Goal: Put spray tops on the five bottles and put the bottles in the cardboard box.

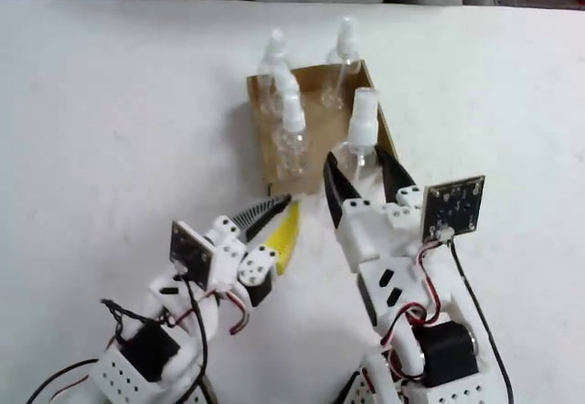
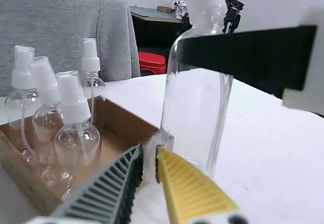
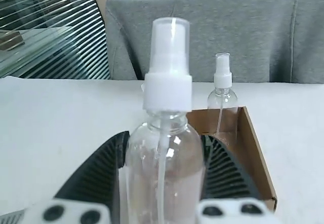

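White table point(image 1: 110, 102) (grey chairs point(image 3: 228, 26) behind), bottle point(image 3: 164, 168), box point(image 1: 320, 148)

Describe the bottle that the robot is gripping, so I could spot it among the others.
Find the cardboard box in the middle of the white table. Four clear bottles with white spray tops stand inside it. The fifth bottle is at the box's near right corner, and it alone sits between the black fingers of the right hand.
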Robot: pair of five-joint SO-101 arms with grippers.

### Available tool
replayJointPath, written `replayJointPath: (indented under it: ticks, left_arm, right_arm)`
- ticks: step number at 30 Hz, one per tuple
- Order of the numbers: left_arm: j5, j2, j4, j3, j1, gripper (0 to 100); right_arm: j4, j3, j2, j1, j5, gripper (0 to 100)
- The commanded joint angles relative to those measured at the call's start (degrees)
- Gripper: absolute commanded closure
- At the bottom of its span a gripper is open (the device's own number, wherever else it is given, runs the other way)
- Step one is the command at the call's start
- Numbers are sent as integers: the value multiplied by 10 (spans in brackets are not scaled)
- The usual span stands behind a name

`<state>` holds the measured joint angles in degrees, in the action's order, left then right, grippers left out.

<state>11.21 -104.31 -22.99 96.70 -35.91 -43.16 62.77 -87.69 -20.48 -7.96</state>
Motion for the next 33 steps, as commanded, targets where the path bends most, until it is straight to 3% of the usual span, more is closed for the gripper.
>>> replayJointPath:
  ticks: [1, 8, 15, 22, 33]
  left_arm:
    - [-2, -5, -3, -34, -37, 985]
    - [-4, -5, -3, 3, -122, 980]
    - [-4, -3, -1, 3, -121, 980]
    - [-4, -3, -2, 3, -87, 980]
    - [-4, -3, -2, 3, -87, 980]
  right_arm:
    - [36, -5, -2, 1, 4, 983]
    - [62, 17, 32, -41, 0, 983]
    - [35, 7, 34, -75, 0, 983]
    - [-108, -76, 34, -76, 0, 983]
    - [-122, -84, 34, -75, 0, 983]
